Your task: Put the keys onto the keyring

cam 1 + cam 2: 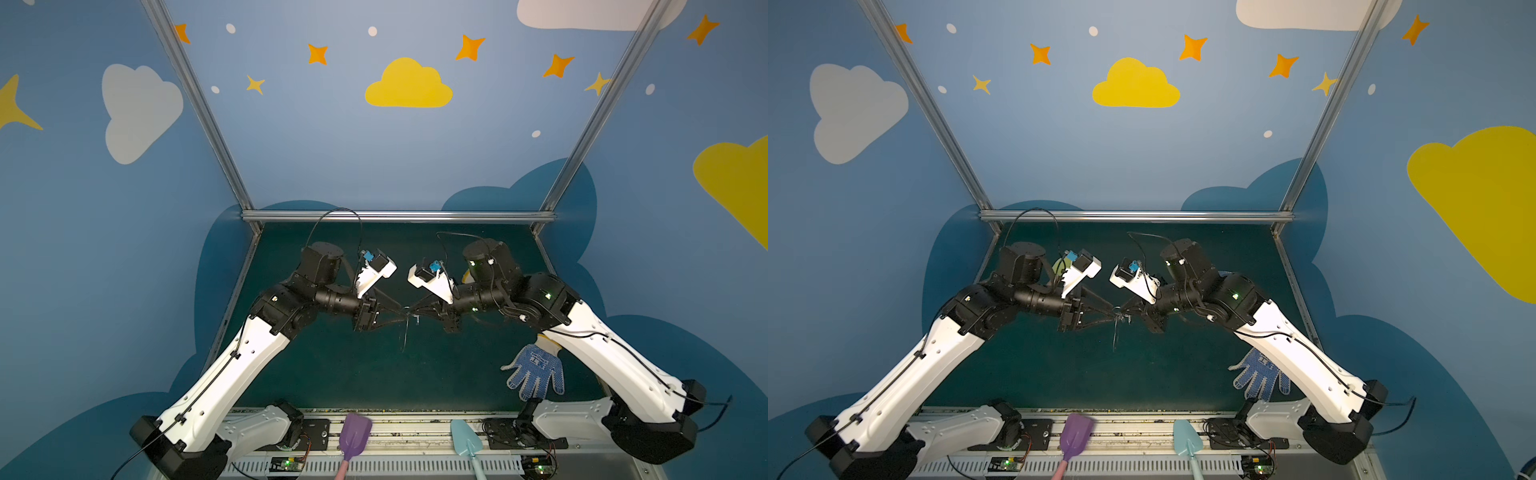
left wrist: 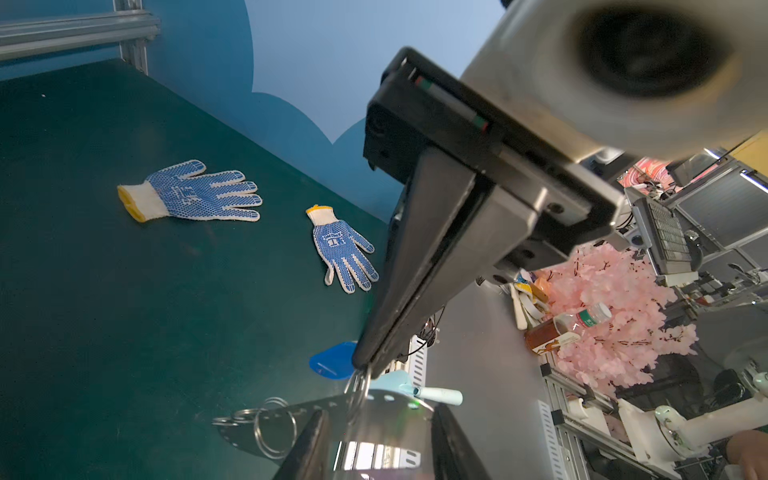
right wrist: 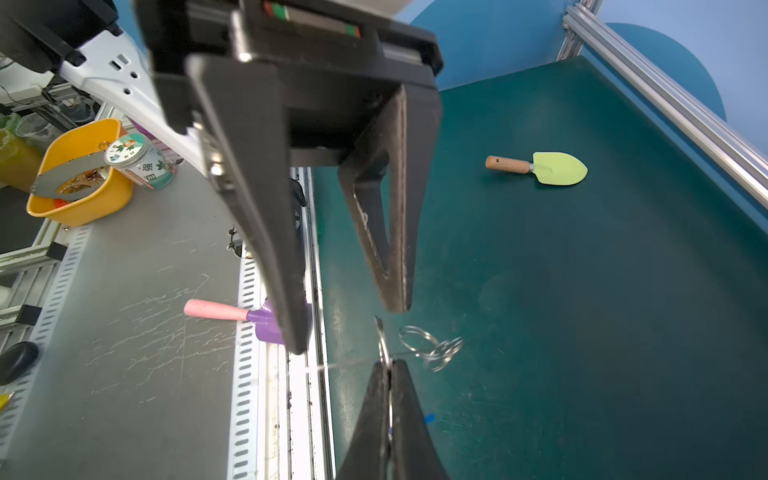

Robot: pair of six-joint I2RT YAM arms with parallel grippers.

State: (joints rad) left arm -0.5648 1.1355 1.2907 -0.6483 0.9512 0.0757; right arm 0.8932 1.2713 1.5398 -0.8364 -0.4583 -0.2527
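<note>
Hovering over the tabletop (image 1: 332,374), my left tool (image 3: 347,330) stood with jaws partway apart about the keyring (image 2: 386,415); whether they gripped it I could not tell. Its long axis ran across my right tool (image 2: 362,368), which was pinched shut on the keys (image 2: 328,365) at the keyring's holed edge, so that arm was nearer for threading.

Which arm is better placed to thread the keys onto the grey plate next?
Probably right. The right gripper is shut on the silver keys with the blue tag, held at the flat grey holed plate; the left gripper only flanks that plate.
</note>
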